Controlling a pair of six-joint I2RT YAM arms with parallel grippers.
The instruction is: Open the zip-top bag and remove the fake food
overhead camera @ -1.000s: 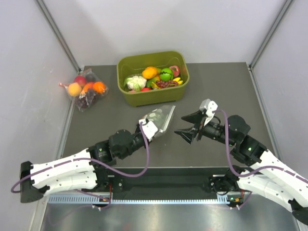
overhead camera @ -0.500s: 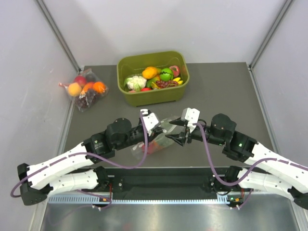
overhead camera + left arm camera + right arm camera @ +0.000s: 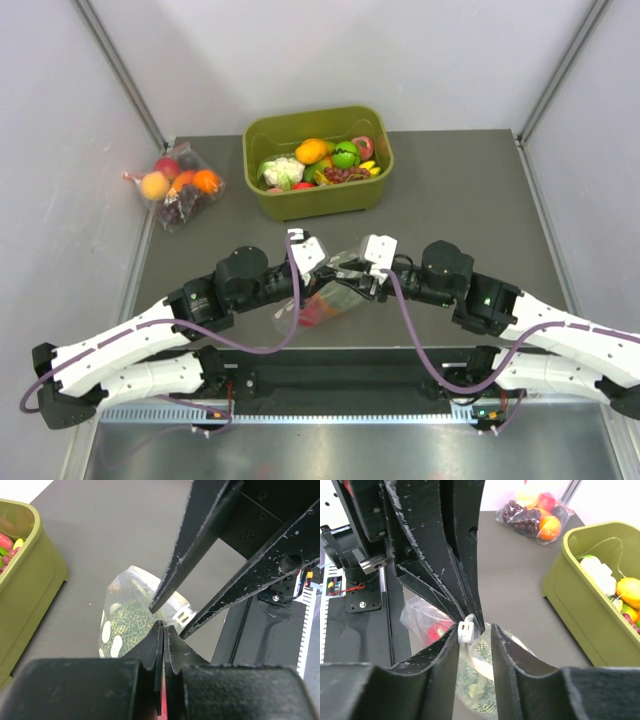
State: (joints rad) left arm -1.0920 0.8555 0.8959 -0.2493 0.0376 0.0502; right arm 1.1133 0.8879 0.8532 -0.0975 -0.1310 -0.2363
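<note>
Clamped with the left gripper (image 3: 164,625) on the top edge of the zip-top bag (image 3: 111,630), fake food (image 3: 131,622) just beyond the fingertips. Narrowly parted around the white slider (image 3: 465,631) with the right gripper (image 3: 474,630) — left gripper crowding in, green tub (image 3: 585,605) beyond.

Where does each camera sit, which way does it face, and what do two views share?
Top external: fixed above and behind, looking down on the left arm, the right arm, the zip-top bag and green tub.
Left wrist: on that arm, looking past the shut left end effector at the bag.
Right wrist: on that arm, looking past the right end effector at the bag.
Both wrist views show the white slider.
</note>
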